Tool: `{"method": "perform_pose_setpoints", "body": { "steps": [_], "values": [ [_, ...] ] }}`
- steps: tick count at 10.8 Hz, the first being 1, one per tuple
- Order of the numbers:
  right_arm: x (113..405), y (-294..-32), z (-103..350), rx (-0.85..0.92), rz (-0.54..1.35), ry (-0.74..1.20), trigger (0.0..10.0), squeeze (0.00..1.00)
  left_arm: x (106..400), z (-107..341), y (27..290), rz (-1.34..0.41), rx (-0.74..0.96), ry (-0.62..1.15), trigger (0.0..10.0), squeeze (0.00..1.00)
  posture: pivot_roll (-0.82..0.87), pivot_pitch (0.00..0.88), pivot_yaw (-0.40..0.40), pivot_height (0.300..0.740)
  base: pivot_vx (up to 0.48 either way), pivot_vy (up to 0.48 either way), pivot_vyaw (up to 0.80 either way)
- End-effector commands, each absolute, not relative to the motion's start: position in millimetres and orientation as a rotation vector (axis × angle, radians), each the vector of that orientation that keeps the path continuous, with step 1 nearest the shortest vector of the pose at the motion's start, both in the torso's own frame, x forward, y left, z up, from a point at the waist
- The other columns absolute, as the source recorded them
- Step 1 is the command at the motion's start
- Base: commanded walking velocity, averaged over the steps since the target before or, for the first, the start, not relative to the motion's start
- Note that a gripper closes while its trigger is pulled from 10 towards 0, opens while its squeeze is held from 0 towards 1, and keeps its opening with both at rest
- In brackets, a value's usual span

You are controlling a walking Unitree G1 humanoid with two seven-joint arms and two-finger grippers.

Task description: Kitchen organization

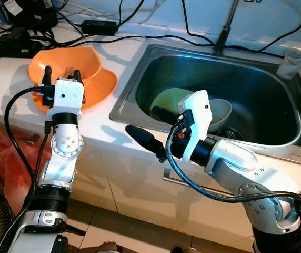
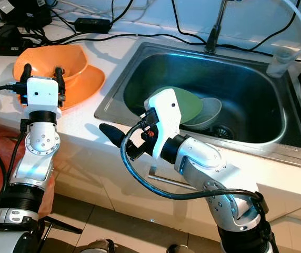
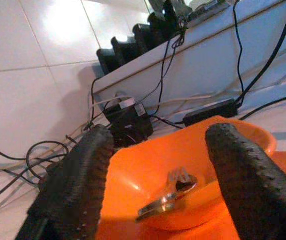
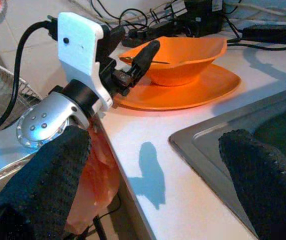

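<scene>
A stainless steel sink is set into the white worktop. Inside the sink lie a green plate and a pale grey bowl, the bowl just beside the plate. Left of the sink, on the worktop, an orange bowl stands on a flat orange plate; a metal fork lies inside this bowl. A clear plastic cup stands at the far right corner of the sink. The left pincer is wide open, its fingers at the orange bowl, and holds nothing. The right pincer is wide open and empty above the near left edge of the sink.
</scene>
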State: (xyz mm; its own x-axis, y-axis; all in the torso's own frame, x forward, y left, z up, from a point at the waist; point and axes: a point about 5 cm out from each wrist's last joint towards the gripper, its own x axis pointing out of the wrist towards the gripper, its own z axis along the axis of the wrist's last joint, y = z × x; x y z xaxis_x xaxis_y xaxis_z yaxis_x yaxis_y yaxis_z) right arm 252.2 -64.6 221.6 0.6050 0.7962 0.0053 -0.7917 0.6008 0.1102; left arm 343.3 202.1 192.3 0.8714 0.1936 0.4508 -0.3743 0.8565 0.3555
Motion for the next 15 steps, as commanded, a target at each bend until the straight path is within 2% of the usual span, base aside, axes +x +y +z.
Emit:
{"method": "perform_pose_setpoints", "body": {
  "steps": [1, 2, 3, 5, 6, 7, 15],
  "values": [
    [252, -65, 224, 0.097, 0.926, 0.037, 10.0, 0.0, 347, 193, 203, 0.329, 0.457, -0.411, 10.0, 1.0, -0.04, 0.097, -0.028, 0.74, 0.0, 0.0, 0.0],
    [252, -65, 223, 0.096, 0.926, 0.038, 10.0, 0.0, 349, 191, 203, 0.333, 0.46, -0.399, 10.0, 1.0, -0.04, 0.097, -0.029, 0.74, 0.0, 0.0, 0.0],
    [251, -65, 224, 0.094, 0.927, 0.037, 10.0, 0.0, 350, 190, 202, 0.327, 0.458, -0.393, 10.0, 0.0, -0.04, 0.097, -0.029, 0.74, 0.0, 0.0, 0.0],
    [252, -65, 224, 0.091, 0.926, 0.037, 10.0, 0.0, 353, 185, 203, 0.316, 0.428, -0.365, 10.0, 0.0, -0.05, 0.1, -0.031, 0.74, 0.0, 0.0, 0.0],
    [251, -65, 224, 0.09, 0.925, 0.038, 10.0, 0.0, 354, 184, 203, 0.305, 0.414, -0.361, 2.8, 0.0, -0.05, 0.101, -0.031, 0.74, 0.0, 0.0, 0.0],
    [251, -65, 224, 0.09, 0.924, 0.039, 10.0, 0.0, 355, 184, 202, 0.297, 0.405, -0.363, 0.0, 0.0, -0.05, 0.101, -0.03, 0.74, 0.0, 0.0, 0.0],
    [252, -67, 224, 0.086, 0.917, 0.039, 10.0, 0.0, 357, 183, 203, 0.3, 0.391, -0.368, 0.0, 0.0, -0.06, 0.099, -0.03, 0.74, 0.0, 0.0, 0.0]
  ]
}}
